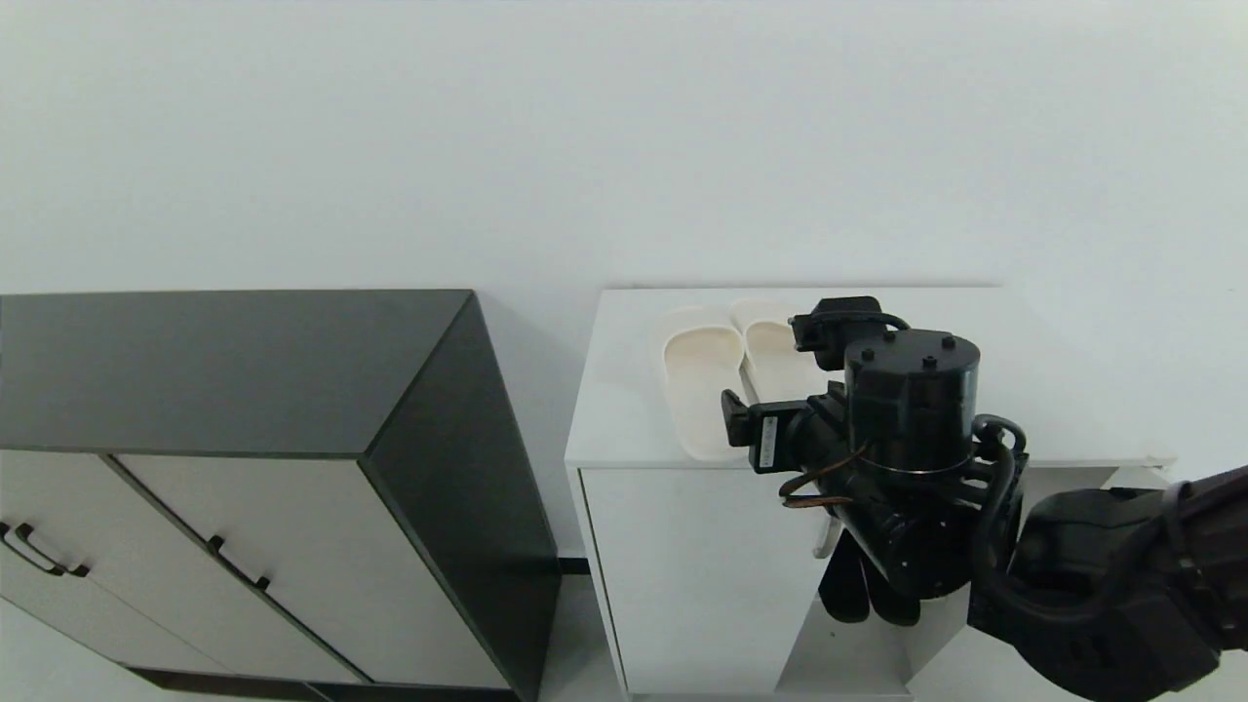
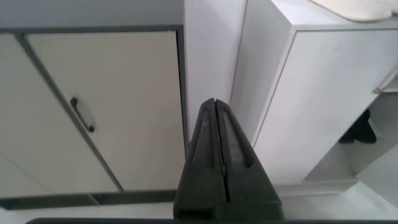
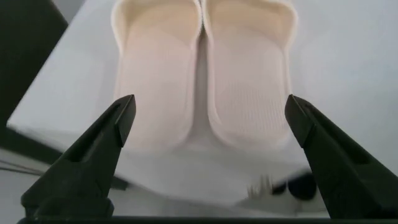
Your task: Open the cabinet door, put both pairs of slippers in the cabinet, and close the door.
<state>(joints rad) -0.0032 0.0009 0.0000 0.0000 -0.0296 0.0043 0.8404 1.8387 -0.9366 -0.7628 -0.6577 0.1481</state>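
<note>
— Hovering with the right claw spread wide over the cream slippers, one finger outside each edge of the pair, apparently touching neither.

— And sitting where, exactly?

— Side by side on top of the white cabinet, heels close to its front edge. Already open on the robot's right side, with black slippers on a low shelf inside.

— Left claw?

— Pressed shut, holding nothing, aimed at the gap beside the dark cabinet.

— Worried about anything?

— Mostly about the squeeze. Closing too high could pinch only the soft rims and drop one slipper of the two. Closing off-centre could shove the pair along the smooth top and over the front edge. Could also snag the cabinet's edge or a shelf on the way in, judging by the narrow opening. Better to drop lower and centre first.
</note>
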